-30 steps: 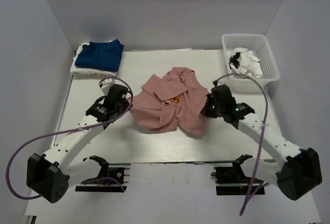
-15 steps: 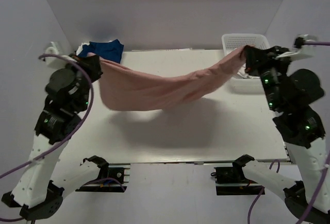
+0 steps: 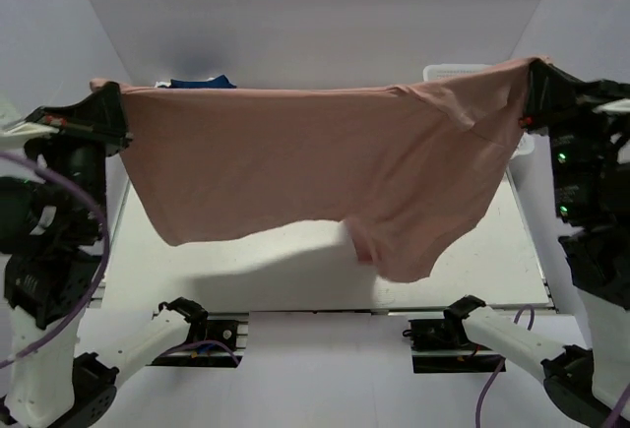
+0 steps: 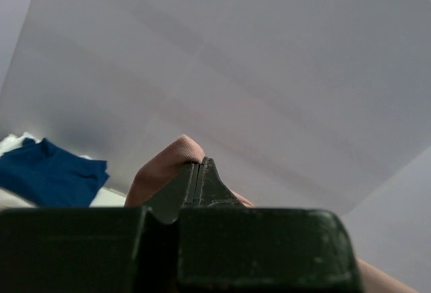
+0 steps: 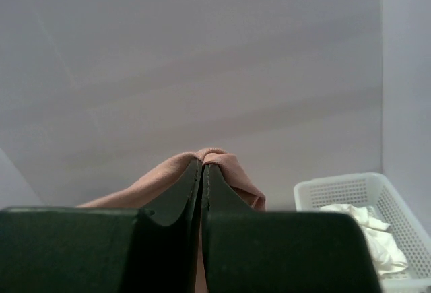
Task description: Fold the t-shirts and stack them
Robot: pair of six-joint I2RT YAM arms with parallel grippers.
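The dusty-pink t-shirt (image 3: 315,167) hangs stretched high above the table between both grippers, its lower right part drooping lowest. My left gripper (image 3: 110,103) is shut on its left corner, seen as pink cloth (image 4: 165,165) at the fingertips in the left wrist view. My right gripper (image 3: 532,72) is shut on its right corner (image 5: 229,165). The navy blue t-shirt (image 3: 202,82) lies at the back left, mostly hidden behind the pink one; it also shows in the left wrist view (image 4: 47,175). White cloth (image 5: 363,229) lies in the basket.
A white plastic basket (image 5: 337,192) stands at the back right, its rim just showing above the shirt in the top view (image 3: 463,72). The white table (image 3: 295,271) shows below the hanging shirt. Grey walls close in on three sides.
Both arms have lifted the pink shirt off the table, raised it high and pulled it apart; it went from a crumpled heap to a sagging band to a spread, taut sheet.
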